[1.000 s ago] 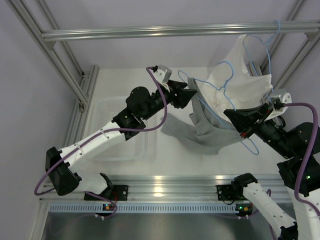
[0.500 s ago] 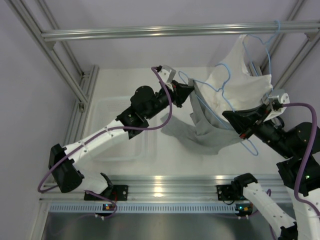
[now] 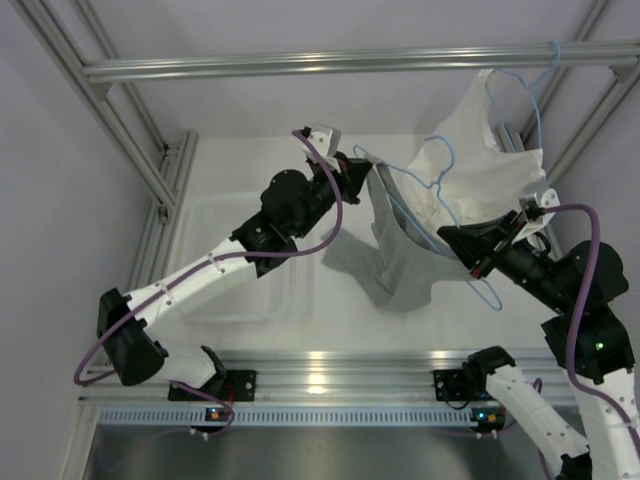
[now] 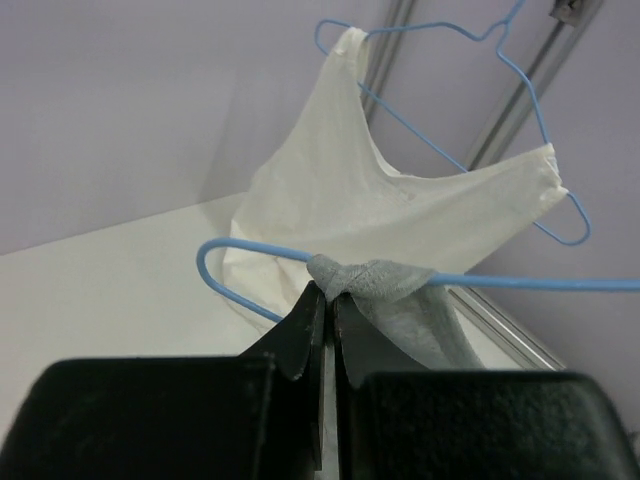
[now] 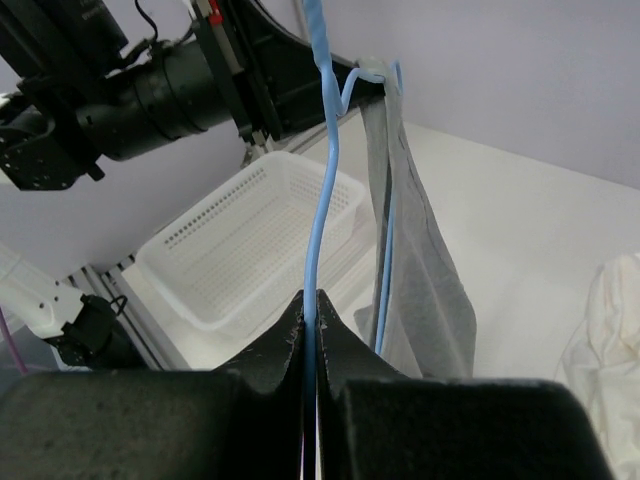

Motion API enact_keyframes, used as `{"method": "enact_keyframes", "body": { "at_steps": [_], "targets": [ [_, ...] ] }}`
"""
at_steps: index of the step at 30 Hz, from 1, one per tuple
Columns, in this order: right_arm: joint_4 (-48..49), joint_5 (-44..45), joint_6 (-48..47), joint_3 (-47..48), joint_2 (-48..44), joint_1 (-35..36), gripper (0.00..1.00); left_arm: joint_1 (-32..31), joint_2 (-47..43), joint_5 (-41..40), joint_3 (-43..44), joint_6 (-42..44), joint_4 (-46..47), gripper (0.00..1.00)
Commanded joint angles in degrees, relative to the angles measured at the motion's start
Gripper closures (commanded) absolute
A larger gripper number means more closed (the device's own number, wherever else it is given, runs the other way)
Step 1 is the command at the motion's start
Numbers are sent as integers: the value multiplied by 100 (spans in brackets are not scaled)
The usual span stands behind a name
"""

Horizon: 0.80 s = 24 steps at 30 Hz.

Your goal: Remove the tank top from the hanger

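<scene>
At the rounded shoulder end of the hanger (image 4: 530,283), the left gripper (image 4: 322,300) has its jaws drawn together, the tips pinching the bunched grey strap of the tank top (image 4: 378,279) where it wraps the wire. A second ago those jaws stood apart just short of that strap, so the closing is the fresh change: the strap now looks caught, though how much knit sits between the tips is hard to tell.

Further along the hanger, towards its far lower part, the right gripper (image 5: 310,300) is clamped on the blue wire itself and holds the frame up off the table. Below the hanger the rest of the tank top hangs in a narrow grey fall, its lower edge hanging free above the white table (image 3: 250,160). Behind the hanger a twin blue hanger (image 4: 440,30) carries a white garment (image 4: 340,200). To its left, a white perforated basket (image 5: 260,230) sits on the table.

With one arm on the wire and the other on the strap, the likely next step is to draw the strap off the hanger's end. A thin pinch could slip off the soft knit.
</scene>
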Motion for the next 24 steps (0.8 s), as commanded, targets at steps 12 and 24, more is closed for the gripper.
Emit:
{"method": "enact_keyframes", "body": {
  "at_steps": [12, 24],
  "targets": [
    [792, 45, -196, -311, -888, -58, 100, 3, -146, -1522, 1002, 272, -404, 100],
    [1198, -306, -186, -505, -1232, -58, 100, 91, 698, -1698, 2812, 281, -1694, 100]
  ]
}}
